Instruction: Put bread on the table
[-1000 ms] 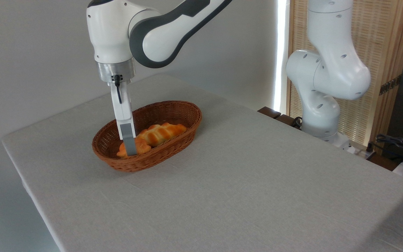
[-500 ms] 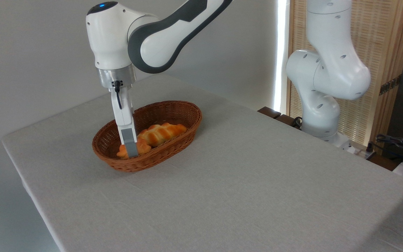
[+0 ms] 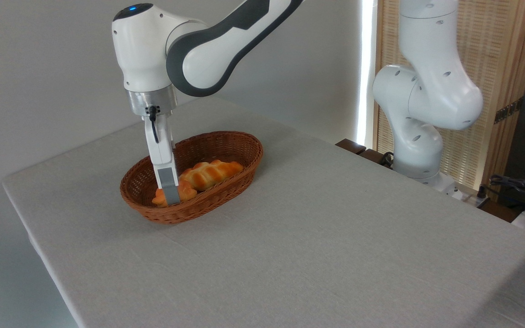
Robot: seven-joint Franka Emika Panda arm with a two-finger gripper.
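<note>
Two breads lie in the basket [image 3: 226, 141] on my screen: the bun [image 3: 178, 195] at its near-left end and the loaf [image 3: 210, 173] running up toward the right, close against the bun. The basket sits on the table [image 3: 312, 237], toward the far-left part of the cloth. My arm [image 3: 185, 50] reaches in from the upper right and points the tool [image 3: 169, 197] straight down into the basket's left end. From this side I see only one grey finger pad [image 3: 168, 184], edge-on, standing in front of the bun and covering its middle; orange shows on both sides of it. The other finger is hidden behind (so the camera gives me no view of the gap). The fingers are apart, not pressed on the bun, but I cannot tell whether the pad is touching it or just in front. The bun appears to rest low in the basket, its lower edge hidden by the wicker rim. Past the table's right edge stands the arm's white base [image 3: 419, 136], with a slatted wooden screen [image 3: 490, 68] behind it.
</note>
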